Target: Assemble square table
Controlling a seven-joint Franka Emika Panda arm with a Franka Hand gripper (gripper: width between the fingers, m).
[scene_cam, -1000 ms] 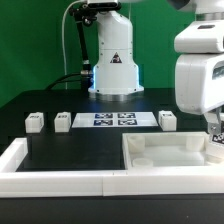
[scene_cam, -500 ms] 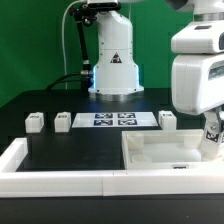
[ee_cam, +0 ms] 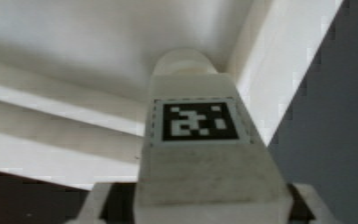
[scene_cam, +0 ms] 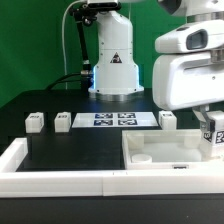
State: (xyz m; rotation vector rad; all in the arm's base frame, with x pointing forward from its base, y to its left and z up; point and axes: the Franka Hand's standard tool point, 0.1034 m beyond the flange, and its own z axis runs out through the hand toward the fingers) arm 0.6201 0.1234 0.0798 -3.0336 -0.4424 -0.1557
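Arm just swung toward 9 o'clock in the exterior view, jaws clamped on a leg block (scene_cam: 214, 138), which now stands in a corner hole at the 3 o'clock edge of the square slab (scene_cam: 160, 150). Guess it's being screwed in.

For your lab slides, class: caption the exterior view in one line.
Jaws shut on a tagged leg block at the white tabletop slab's edge; three more legs wait by the marker board.
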